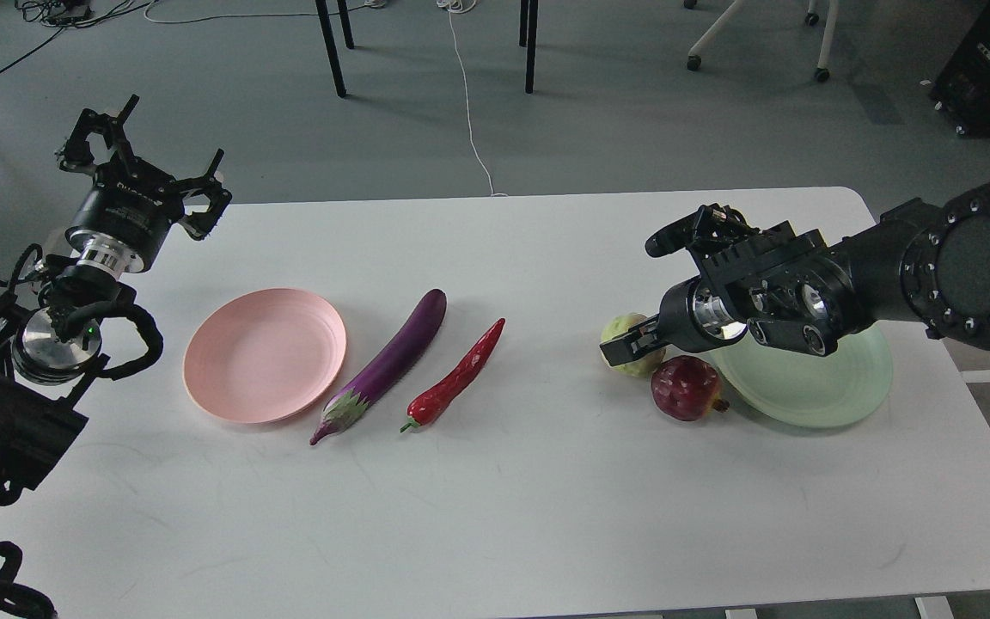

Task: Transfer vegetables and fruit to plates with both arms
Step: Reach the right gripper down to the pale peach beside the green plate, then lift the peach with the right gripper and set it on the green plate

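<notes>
Left gripper [144,155] raised, jaws spread; right gripper [645,292] lowered, jaws apart.

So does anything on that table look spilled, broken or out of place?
Nothing stands out. The eggplant and chili pepper lie whole beside the pink plate; the pomegranate and yellow-green fruit sit by the green plate. No spills or damage.

Two plates, pink plate [265,355] and green plate [813,387]; one eggplant [388,364]; one chili pepper [459,376]; one yellow-green fruit [624,331]; one pomegranate [686,388].
</notes>
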### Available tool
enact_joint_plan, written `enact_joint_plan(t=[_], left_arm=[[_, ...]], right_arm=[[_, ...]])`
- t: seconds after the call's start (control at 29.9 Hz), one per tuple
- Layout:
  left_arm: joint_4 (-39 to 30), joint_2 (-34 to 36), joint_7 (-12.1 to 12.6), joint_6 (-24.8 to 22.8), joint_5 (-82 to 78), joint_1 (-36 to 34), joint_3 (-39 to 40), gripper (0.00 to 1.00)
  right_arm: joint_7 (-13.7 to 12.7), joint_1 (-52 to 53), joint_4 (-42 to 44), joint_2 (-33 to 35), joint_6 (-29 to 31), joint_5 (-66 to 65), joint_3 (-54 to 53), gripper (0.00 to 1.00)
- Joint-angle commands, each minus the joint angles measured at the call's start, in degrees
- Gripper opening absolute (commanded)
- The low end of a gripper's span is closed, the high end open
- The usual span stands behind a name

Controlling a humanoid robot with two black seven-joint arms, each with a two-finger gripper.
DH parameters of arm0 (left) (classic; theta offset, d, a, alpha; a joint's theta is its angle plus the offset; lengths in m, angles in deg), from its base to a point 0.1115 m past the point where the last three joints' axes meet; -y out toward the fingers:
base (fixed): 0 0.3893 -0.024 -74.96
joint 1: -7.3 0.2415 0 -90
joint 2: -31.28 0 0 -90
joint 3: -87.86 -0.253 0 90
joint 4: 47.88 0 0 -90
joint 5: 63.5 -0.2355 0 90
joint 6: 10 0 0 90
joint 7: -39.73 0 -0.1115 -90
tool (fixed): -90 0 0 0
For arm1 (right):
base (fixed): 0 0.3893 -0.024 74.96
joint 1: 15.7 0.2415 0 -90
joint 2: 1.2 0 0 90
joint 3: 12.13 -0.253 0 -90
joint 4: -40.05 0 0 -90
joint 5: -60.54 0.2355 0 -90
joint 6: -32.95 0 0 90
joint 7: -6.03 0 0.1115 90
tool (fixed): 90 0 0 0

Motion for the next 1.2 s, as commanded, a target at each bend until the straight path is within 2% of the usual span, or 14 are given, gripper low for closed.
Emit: enact_joint_plan(t=[0.0,0.2,0.4,0.54,0.67,0.8,1.17], left_arm=[[0.46,0.07,0.00,0.01,-0.06,0.00,-0.01,0.98],[0.47,-0.02,-0.09,0.01,-0.06,0.09,-0.01,0.98],[0.55,-0.02,-0.09,0.01,-0.06,0.00,0.08,0.98],[0.64,-0.02,-0.09,0.01,-0.06,0.00,0.08,0.98],[1.69,-0.02,-0.09,0.01,-0.06,0.00,0.08,0.98],[1.78,-0.02,-0.09,0.01,-0.06,0.00,0.08,0.98],[1.78,0.15,-0.09,0.01,-0.06,-0.35,0.08,0.98]], right_arm=[[-0.14,0.15,-0.01,0.00,0.00,-0.06,0.12,0.77],[-0.41,1.38,-0.10,0.00,0.09,-0.06,0.47,0.74],[-0.58,2.17,-0.18,0.00,0.96,-0.68,0.73,0.61],[-1.28,2.09,-0.18,0.00,0.96,-0.68,2.75,0.59],[-1.46,1.82,-0.18,0.00,1.05,-0.68,3.19,0.44],[-1.46,2.17,-0.18,0.00,1.05,-0.59,3.19,0.38],[-1.37,7.27,-1.06,3.42,1.05,-0.33,3.10,0.37]])
